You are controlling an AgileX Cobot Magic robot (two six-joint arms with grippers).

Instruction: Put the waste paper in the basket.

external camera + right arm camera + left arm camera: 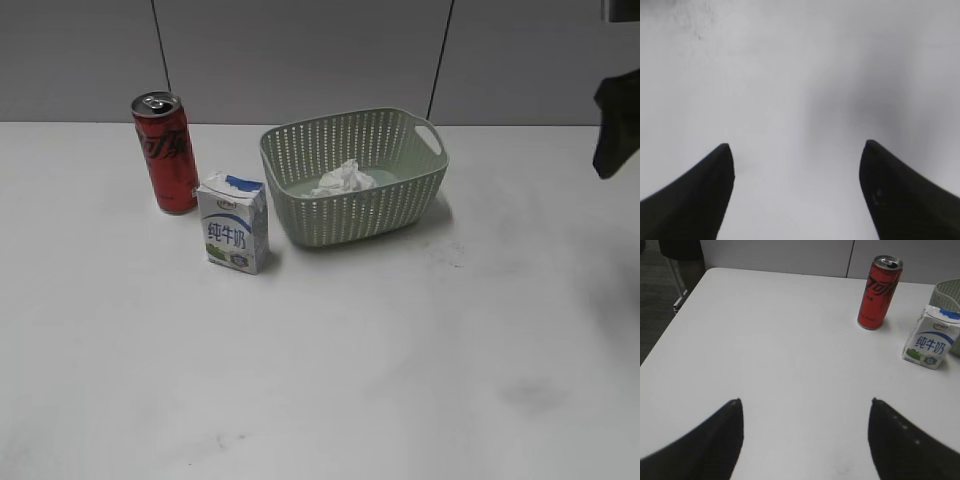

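A crumpled white waste paper wad (343,179) lies inside the pale green perforated basket (395,205) at the back middle of the table. The basket's edge also shows at the right border of the left wrist view (950,290). My right gripper (615,125) hangs raised at the far right of the exterior view; in the right wrist view it (796,146) is open and empty above bare table. My left gripper (805,401) is open and empty over bare table, out of the exterior view.
A red soda can (166,152) stands left of the basket, with a white-and-blue milk carton (233,223) in front of it; both also show in the left wrist view, can (879,292) and carton (931,338). The table's left edge (670,322) is near.
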